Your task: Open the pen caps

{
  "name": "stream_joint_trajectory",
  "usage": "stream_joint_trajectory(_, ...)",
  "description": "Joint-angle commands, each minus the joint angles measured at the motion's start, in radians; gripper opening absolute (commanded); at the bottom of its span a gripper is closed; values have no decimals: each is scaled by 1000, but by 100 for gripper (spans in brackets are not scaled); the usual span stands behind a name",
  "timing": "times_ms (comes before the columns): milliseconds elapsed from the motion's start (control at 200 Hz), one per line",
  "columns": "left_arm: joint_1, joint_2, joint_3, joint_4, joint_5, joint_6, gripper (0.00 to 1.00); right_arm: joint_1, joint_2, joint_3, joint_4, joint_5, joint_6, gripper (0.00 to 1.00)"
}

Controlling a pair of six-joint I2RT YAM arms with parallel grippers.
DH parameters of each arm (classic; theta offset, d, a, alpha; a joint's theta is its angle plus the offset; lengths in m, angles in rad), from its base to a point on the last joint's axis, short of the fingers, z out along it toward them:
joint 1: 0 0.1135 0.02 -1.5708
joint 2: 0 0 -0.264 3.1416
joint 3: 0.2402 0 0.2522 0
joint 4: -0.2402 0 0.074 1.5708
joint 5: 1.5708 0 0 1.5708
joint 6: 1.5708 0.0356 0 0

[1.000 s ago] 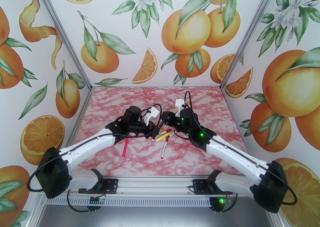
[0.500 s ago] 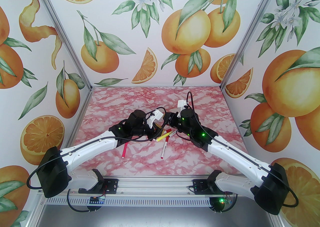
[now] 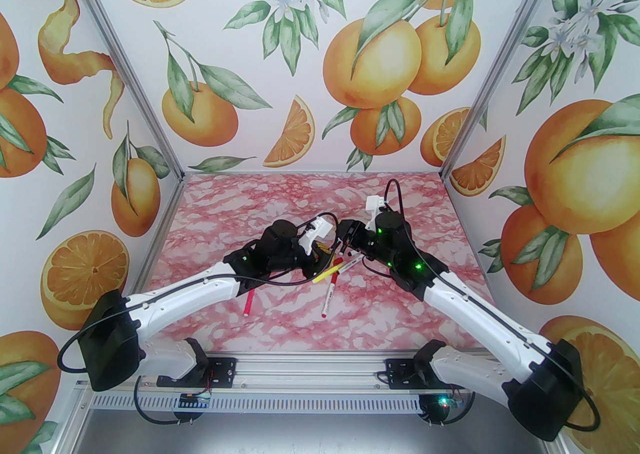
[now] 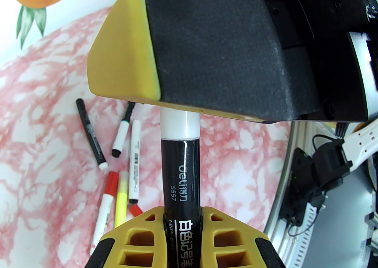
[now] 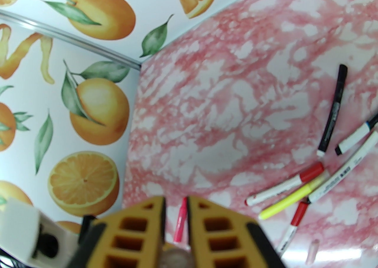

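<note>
A black pen (image 4: 180,172) with a white pen cap (image 4: 179,123) is held between both grippers above the table. My left gripper (image 4: 181,216) is shut on the black barrel. My right gripper (image 5: 176,204) is shut on the cap end, and one of its fingers (image 4: 206,39) covers the cap's tip. The cap still sits against the barrel. In the top view the two grippers meet at mid-table, left (image 3: 324,254) and right (image 3: 346,238). Several other pens lie below them, among them a yellow one (image 3: 327,273) and a red-capped white one (image 3: 329,299).
A pink pen (image 3: 248,303) lies apart to the left of the heap. A capped black pen (image 5: 332,113) and a white pen with a black cap (image 5: 353,140) lie farther out. A small pale cylinder (image 5: 312,250) rests near the heap. Walls close the table's left, back and right.
Both grippers have shifted right and a little toward the back wall together. The pens on the table have not moved.
</note>
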Motion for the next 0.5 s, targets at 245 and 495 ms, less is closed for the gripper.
stream_joint_trajectory(245,-42,25,-47,-213,152,9,0,-117,-51,16,132,307,-53,0)
stream_joint_trajectory(495,-42,19,-58,-224,210,15,0,-140,-65,7,139,312,-56,0)
